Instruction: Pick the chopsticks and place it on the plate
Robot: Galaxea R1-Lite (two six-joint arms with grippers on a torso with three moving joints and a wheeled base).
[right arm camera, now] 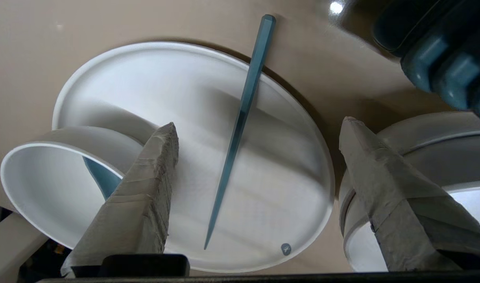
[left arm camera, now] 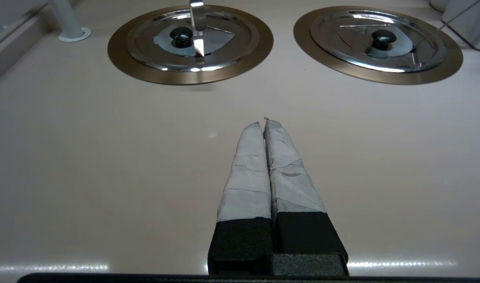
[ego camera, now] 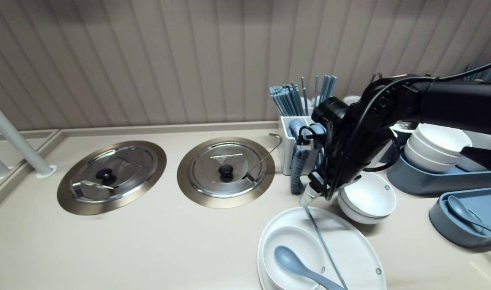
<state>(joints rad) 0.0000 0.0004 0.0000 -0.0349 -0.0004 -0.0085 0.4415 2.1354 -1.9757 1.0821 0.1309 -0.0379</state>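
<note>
blue-grey chopstick (ego camera: 324, 245) — one, lying loose across the white oval plate (ego camera: 352, 241) at the near right of the beige counter (ego camera: 169, 241). its thick end juts past the plate's far rim and its thin tip rests toward the near edge. just left of it on the same plate: small white bowl (ego camera: 300, 241) with a blue-grey spoon (ego camera: 296, 264) in it.

right gripper (right arm camera: 259, 122): hangs over the plate's far rim, pointing down. fingers (right arm camera: 153, 177) spread wide, one on each side of the chopstick and apart from it; nothing in its grasp. stack of white bowls (ego camera: 368, 197) just right of it, white cutlery caddy (ego camera: 286, 151) just beyond.

left gripper (left arm camera: 264, 122): pressed closed, empty, low over bare counter on the near side of two steel lids (left arm camera: 232, 43) set into the counter.

step, as judged: going for the chopstick on the plate, at the reaching stage — jaws open, not yet closed on it. next move calls for lowering astride the chopstick and closing on it, keeping the fingers off the jutting thick end on the way down and off the stack of white bowls, since a nudge could roll the chopstick off the rim.
</note>
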